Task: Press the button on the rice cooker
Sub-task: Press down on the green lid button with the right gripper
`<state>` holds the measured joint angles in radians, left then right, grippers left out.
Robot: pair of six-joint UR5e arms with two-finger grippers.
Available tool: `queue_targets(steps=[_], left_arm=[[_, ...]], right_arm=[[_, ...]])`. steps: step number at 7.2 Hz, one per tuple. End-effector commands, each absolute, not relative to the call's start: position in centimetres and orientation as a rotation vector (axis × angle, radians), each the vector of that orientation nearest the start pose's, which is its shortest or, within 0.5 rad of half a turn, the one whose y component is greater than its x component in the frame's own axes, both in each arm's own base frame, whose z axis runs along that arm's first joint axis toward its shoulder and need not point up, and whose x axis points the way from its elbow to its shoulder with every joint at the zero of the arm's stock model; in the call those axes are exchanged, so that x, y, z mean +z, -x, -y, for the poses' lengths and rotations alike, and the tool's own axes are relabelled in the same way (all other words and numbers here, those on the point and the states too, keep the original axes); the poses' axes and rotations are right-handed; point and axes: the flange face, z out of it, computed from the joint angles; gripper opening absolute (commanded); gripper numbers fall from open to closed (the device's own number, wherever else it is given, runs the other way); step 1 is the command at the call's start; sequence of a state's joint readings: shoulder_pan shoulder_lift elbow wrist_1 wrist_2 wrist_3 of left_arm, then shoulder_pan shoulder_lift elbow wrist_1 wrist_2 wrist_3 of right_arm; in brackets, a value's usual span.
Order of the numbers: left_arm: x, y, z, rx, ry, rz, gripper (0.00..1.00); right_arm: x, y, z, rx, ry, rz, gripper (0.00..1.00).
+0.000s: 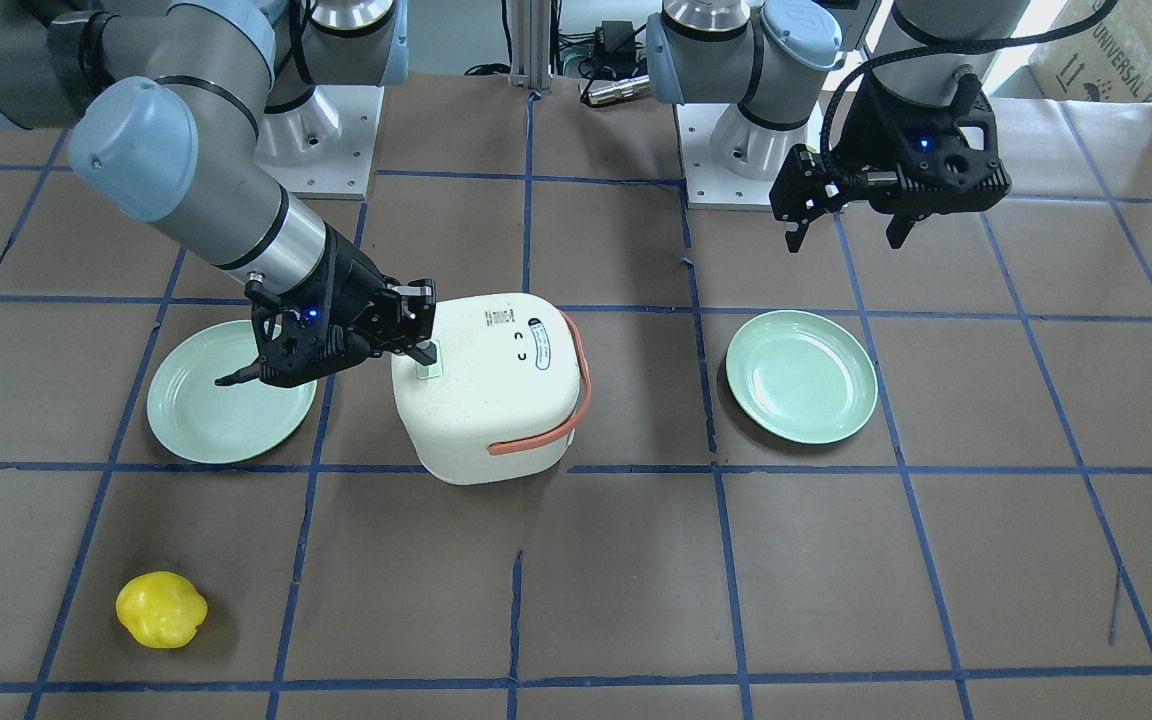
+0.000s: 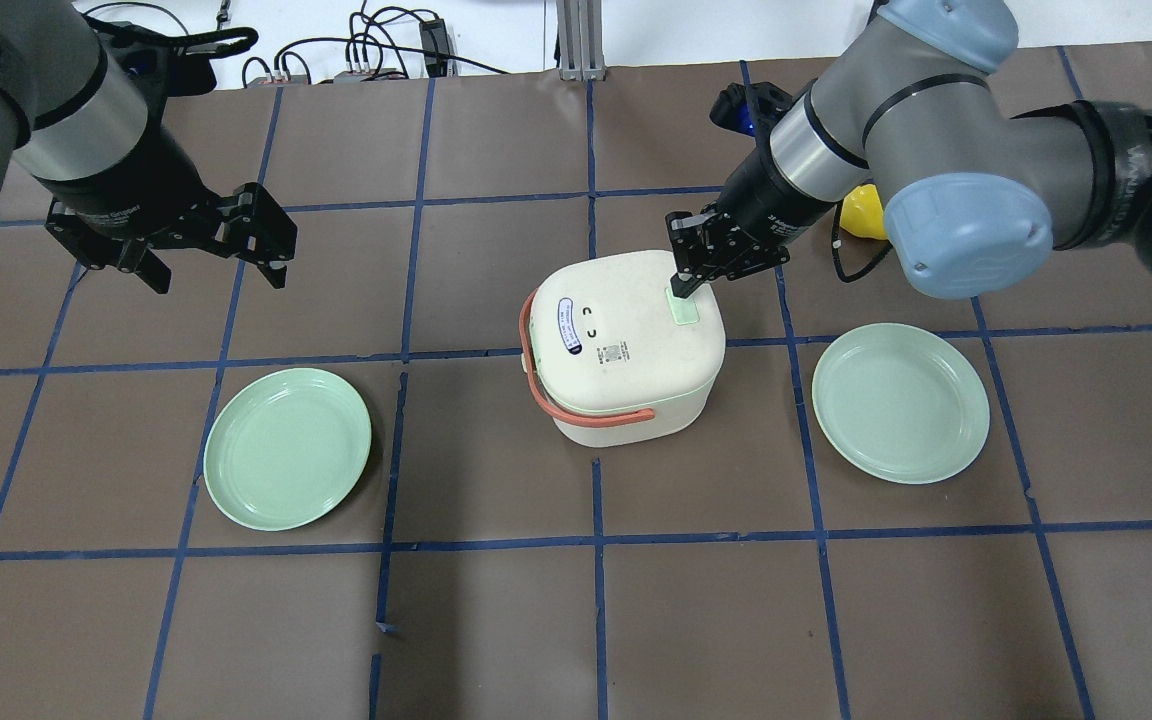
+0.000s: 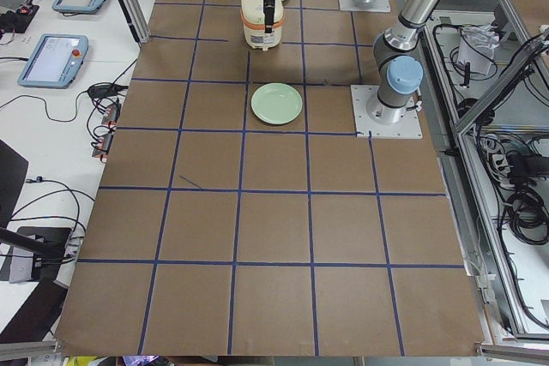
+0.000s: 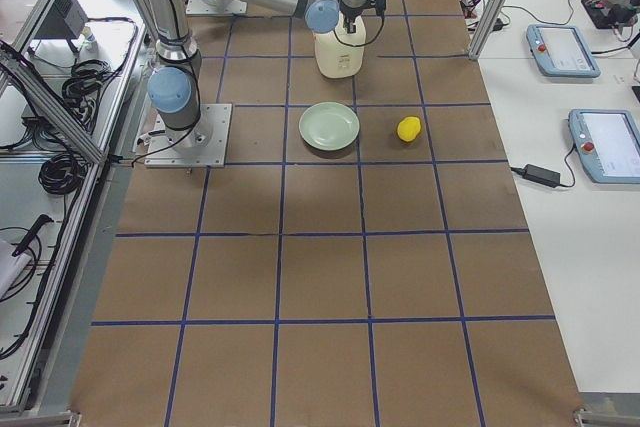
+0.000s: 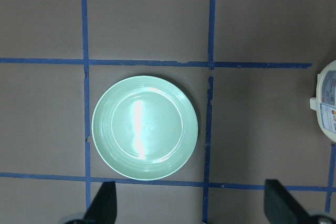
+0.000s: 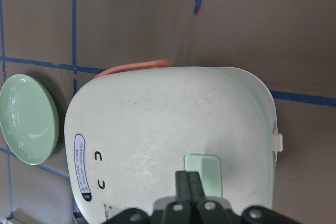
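The white rice cooker (image 2: pixel 616 350) with an orange handle stands mid-table. Its pale green button (image 2: pixel 686 311) sits on the lid's right side. My right gripper (image 2: pixel 680 289) is shut, and its closed tips are down on the near edge of the button. The right wrist view shows the closed fingertips (image 6: pixel 189 174) over the button (image 6: pixel 211 174) on the lid (image 6: pixel 157 124). In the front view the right gripper (image 1: pixel 426 353) meets the button (image 1: pixel 430 368). My left gripper (image 2: pixel 216 272) is open and empty, hovering far to the left above the table.
A green plate (image 2: pixel 288 447) lies left of the cooker and another (image 2: pixel 901 402) lies right of it. The left wrist view looks down on the left plate (image 5: pixel 144 127). A yellow fruit (image 1: pixel 161 610) lies on the far side, behind my right arm.
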<state>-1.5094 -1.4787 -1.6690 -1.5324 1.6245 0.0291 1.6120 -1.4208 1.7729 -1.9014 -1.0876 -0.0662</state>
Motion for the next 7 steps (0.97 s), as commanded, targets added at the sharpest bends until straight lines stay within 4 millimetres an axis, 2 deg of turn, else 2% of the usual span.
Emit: queue_targets(steps=[1, 7], left_arm=[[48.7, 10.0, 46.3, -0.046, 0.051, -3.086, 1.00], [48.7, 10.0, 46.3, -0.046, 0.051, -3.086, 1.00]], right_arm=[[35.2, -20.1, 52.0, 0.014, 0.148, -2.652, 0.05], [34.0, -20.2, 52.1, 0.001, 0.156, -2.632, 0.05]])
